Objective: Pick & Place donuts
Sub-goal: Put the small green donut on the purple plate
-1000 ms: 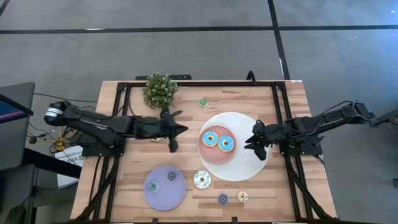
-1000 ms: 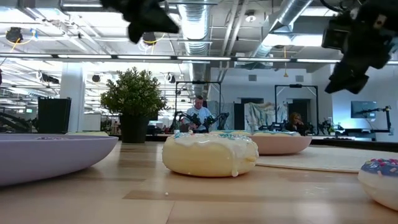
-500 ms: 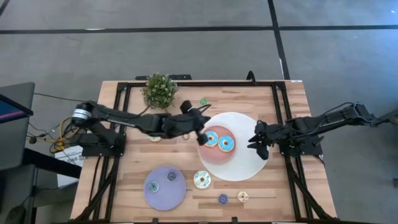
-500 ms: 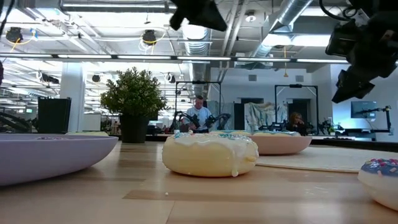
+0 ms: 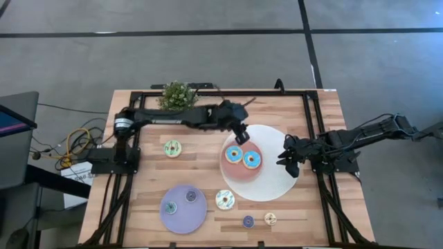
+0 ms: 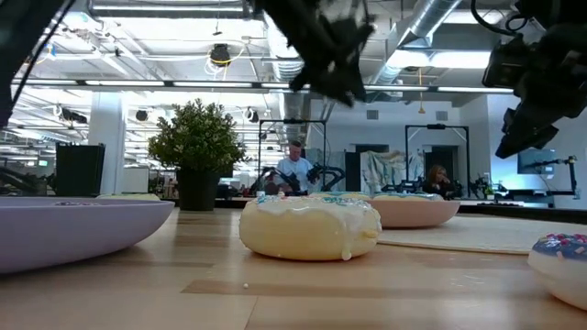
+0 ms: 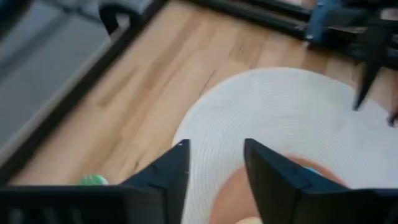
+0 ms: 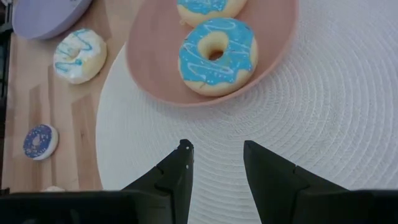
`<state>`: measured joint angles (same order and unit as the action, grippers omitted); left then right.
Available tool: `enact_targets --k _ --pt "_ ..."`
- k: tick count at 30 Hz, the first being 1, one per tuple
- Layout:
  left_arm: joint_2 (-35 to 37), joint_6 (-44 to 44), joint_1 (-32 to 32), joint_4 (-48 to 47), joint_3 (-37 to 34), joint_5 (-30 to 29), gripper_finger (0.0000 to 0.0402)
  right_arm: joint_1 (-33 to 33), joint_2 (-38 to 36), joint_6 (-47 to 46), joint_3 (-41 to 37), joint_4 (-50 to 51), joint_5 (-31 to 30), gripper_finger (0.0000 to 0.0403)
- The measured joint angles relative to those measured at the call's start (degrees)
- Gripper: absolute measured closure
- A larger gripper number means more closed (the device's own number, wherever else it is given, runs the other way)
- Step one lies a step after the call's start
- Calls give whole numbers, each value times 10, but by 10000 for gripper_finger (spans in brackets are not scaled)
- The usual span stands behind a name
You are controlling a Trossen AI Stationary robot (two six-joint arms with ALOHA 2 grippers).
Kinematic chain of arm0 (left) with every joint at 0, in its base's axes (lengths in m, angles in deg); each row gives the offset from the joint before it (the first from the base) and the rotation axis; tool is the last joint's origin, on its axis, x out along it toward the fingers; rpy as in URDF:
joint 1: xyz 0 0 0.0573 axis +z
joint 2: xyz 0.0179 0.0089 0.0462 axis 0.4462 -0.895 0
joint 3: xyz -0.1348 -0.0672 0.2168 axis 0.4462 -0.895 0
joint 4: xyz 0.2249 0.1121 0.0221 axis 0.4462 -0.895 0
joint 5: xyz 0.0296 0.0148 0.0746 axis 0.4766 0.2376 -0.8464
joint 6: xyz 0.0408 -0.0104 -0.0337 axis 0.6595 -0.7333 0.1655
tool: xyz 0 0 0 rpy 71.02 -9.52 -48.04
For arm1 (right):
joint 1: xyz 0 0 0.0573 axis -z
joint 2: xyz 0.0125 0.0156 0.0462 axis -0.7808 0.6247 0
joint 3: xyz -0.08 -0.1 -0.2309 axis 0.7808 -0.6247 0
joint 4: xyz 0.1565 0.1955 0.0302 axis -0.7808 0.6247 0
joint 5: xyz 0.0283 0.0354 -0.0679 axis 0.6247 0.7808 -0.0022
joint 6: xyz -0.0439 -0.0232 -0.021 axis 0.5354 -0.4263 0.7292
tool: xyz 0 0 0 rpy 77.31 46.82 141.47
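Two blue-iced donuts [image 5: 234, 153] [image 5: 251, 160] lie on the pink plate [image 5: 227, 170], which sits on a white round mat [image 5: 277, 183]. A pale-green donut [image 5: 172, 147] and a white-iced one [image 5: 224, 200] lie on the table. Two tiny donuts [image 5: 170, 207] [image 5: 191, 196] lie on the lavender plate [image 5: 181, 220]. A tiny purple one [image 5: 248, 221] and a tan one [image 5: 270, 218] lie near the front edge. My left gripper [image 5: 242, 136] hangs open and empty above the pink plate's far rim. My right gripper [image 5: 284, 159] hangs open and empty over the mat's right part.
A small potted plant [image 5: 177, 95] stands at the table's far edge beside my left arm. A tiny green donut [image 7: 93, 180] shows on the wood in the left wrist view. Black frame rails [image 5: 310, 117] run along the table's sides.
My left gripper has swung from the table's left middle toward the right and far side, ending above the pink plate's far rim. The pale-green donut it had been covering now shows in full. My right gripper has stayed nearly still.
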<state>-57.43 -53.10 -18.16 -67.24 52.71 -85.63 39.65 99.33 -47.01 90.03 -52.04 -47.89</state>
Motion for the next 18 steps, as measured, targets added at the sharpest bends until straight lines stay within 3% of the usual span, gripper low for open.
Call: enact_targets --k 5,10,18 --pt "-46 -43 61 -37 18 70 173 2 0 -4 0 -1 -17 272" --pt "-67 -43 94 -41 20 73 114 2 0 -4 0 -1 -41 272" --pt "-67 -41 142 -32 15 34 86 2 0 -20 0 -4 -52 272"
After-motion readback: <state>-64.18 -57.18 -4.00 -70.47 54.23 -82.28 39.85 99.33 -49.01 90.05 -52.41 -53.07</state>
